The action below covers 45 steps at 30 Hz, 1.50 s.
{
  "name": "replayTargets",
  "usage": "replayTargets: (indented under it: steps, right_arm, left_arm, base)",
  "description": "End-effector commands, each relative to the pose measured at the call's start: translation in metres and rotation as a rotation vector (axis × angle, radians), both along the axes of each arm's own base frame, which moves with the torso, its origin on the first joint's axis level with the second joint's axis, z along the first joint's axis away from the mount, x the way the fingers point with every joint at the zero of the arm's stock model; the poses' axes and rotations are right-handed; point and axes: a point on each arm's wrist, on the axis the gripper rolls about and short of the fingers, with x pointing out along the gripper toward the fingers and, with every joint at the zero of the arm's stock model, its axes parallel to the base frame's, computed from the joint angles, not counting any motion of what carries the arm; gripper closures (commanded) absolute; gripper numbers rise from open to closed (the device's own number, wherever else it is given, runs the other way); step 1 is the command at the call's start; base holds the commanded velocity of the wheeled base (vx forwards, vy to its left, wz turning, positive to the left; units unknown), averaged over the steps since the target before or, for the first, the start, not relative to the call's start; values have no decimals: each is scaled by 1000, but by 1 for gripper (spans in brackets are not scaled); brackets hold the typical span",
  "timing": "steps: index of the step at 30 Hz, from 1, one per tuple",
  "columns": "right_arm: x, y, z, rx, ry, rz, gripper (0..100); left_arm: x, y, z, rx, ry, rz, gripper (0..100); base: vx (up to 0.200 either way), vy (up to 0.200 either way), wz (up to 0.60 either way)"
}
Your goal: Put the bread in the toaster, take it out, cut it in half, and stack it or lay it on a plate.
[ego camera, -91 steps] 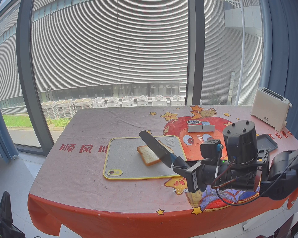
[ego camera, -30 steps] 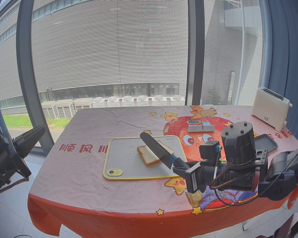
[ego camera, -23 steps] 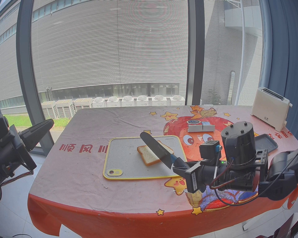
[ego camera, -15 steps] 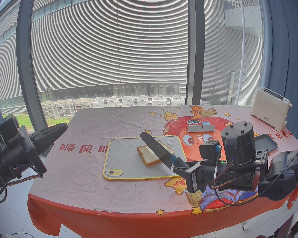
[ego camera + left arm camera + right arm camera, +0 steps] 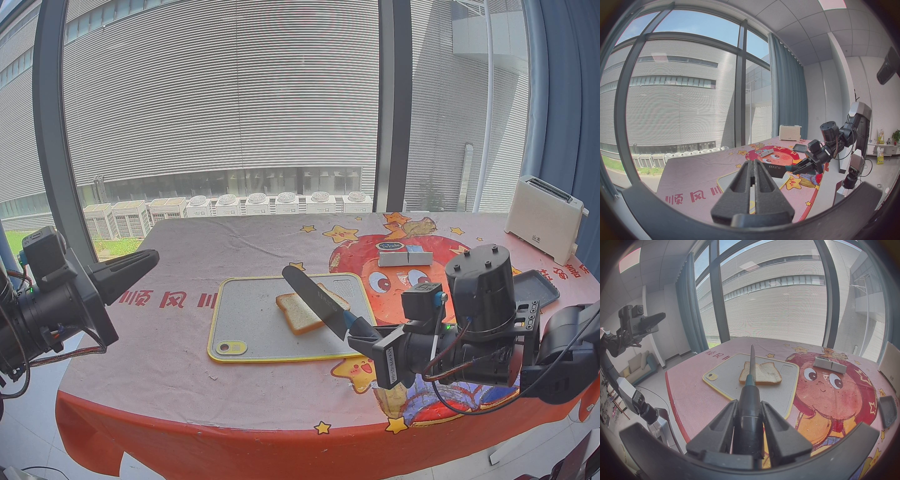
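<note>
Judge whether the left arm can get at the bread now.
Probably yes: nothing stands between the left gripper and the bread on the cutting board, though the knife in the right gripper hangs across it.

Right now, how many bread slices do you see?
1. The bread lies on the cutting board, with the knife held in the right gripper over it. I cannot see inside the toaster slots, so another could be hidden there.

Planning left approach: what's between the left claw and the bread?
Head view: only printed tablecloth and bare cutting board between left claw and bread.
</note>
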Motion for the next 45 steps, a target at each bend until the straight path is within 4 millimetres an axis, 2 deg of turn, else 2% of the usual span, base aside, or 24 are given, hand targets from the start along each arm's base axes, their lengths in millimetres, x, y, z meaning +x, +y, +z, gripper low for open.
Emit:
replayTargets:
  steps: [1,11,14,24,37,45]
  right_arm:
    - [0,0,0,0,0,1,100]
    - [1,0,-1,-1,1,-4,100]
    - [2,-1,-1,0,2,-9,100]
    - [4,-1,0,5,2,-14,100]
    - [5,-2,2,8,-4,-18,100]
    - [7,1,3,11,-7,-16,100]
  left_arm:
    - [14,-4,-9,25,40,-2,100]
    - [38,-14,-7,71,22,-25,100]
    - [44,-26,-4,70,18,-71,100]
    - [65,-47,-1,70,13,-120,100]
    - [77,-52,-1,72,15,-120,100]
    - [94,-60,-2,71,17,-125,100]
  base:
    - [0,0,0]
    - [0,0,0]
    - [0,0,0]
    - [0,0,0]
    - [0,0,0]
    - [0,0,0]
